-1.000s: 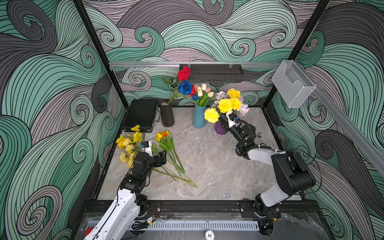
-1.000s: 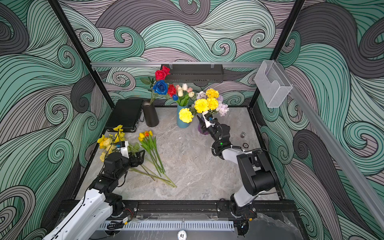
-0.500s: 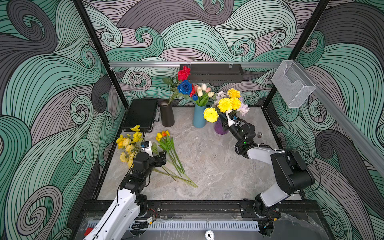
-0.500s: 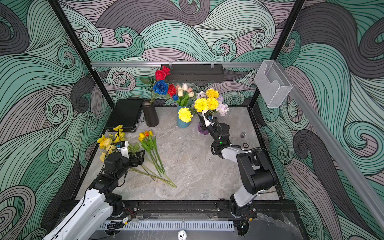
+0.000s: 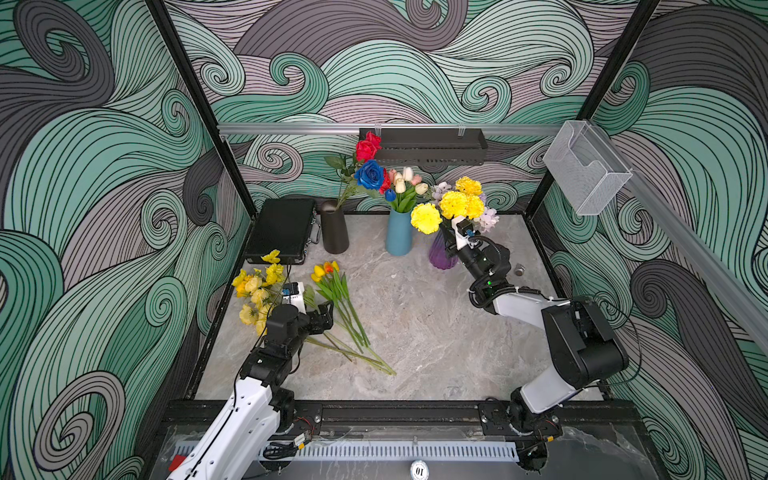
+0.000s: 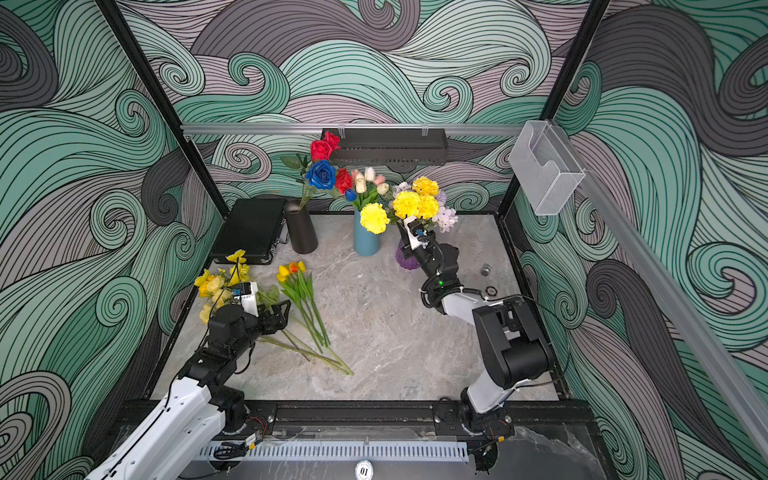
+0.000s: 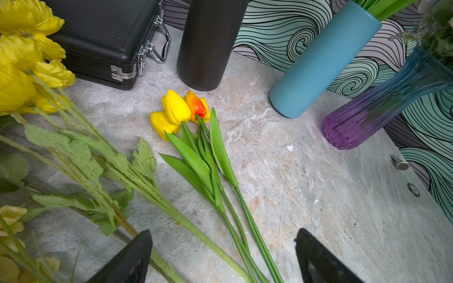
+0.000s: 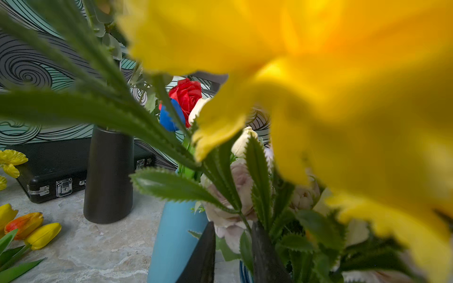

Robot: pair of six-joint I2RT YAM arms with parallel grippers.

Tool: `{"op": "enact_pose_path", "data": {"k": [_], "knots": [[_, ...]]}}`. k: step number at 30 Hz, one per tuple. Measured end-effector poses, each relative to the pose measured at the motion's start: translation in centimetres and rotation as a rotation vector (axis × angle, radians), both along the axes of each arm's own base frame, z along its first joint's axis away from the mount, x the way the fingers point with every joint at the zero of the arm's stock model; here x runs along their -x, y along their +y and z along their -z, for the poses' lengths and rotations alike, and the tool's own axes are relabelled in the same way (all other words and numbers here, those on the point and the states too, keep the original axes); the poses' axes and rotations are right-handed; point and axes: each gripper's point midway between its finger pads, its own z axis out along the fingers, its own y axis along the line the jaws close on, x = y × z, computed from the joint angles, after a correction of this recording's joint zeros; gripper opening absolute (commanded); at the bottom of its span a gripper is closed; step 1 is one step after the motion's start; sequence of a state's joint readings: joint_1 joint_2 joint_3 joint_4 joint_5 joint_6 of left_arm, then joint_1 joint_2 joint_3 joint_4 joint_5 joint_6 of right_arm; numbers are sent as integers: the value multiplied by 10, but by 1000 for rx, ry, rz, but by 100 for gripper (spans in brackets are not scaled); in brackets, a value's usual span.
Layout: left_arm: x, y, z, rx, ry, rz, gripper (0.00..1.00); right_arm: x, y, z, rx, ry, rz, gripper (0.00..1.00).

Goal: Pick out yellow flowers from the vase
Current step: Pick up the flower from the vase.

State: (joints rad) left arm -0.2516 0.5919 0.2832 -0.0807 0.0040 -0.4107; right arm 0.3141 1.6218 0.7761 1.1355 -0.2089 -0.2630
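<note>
Yellow carnations [image 5: 453,203] [image 6: 409,203] stand with pale lilac blooms in the purple glass vase [image 5: 442,255] at the back right. Just below their heads, my right gripper [image 5: 446,232] [image 8: 232,227] has its fingers drawn close on either side of a green stem and leaf of that bunch. A blurred yellow bloom [image 8: 343,98] fills much of the right wrist view. On the table at the left lie yellow tulips [image 5: 328,270] [image 7: 176,110] and ruffled yellow flowers [image 5: 257,286] [image 7: 24,61]. My left gripper [image 5: 328,309] [image 7: 221,235] hovers open over their stems, holding nothing.
A blue vase [image 5: 399,237] of white and pink tulips and a black vase [image 5: 334,230] of red and blue roses stand left of the purple one. A black case [image 5: 282,228] lies at the back left. A small metal cylinder [image 5: 519,271] sits on the table to the right.
My right gripper's jaws have narrowed on the stem under the yellow carnations. The left arm and the flowers on the table have not moved.
</note>
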Motion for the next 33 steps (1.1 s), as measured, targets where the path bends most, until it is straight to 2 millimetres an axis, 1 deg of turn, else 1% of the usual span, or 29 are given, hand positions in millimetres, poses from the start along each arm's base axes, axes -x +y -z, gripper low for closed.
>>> {"op": "enact_pose_path", "data": {"k": [10, 16, 25, 27, 29, 33], "knots": [[0, -1, 0, 2, 0, 3, 90, -4, 3, -7, 14, -18, 13, 20], [0, -1, 0, 2, 0, 3, 90, -6, 4, -1, 32, -4, 21, 16], [0, -1, 0, 2, 0, 3, 90, -7, 4, 1, 45, -1, 25, 12], [0, -1, 0, 2, 0, 3, 90, -7, 4, 2, 49, 1, 26, 13], [0, -1, 0, 2, 0, 3, 90, -7, 4, 3, 53, 6, 27, 21], [0, -1, 0, 2, 0, 3, 90, -8, 3, 4, 62, 3, 36, 24]]}}
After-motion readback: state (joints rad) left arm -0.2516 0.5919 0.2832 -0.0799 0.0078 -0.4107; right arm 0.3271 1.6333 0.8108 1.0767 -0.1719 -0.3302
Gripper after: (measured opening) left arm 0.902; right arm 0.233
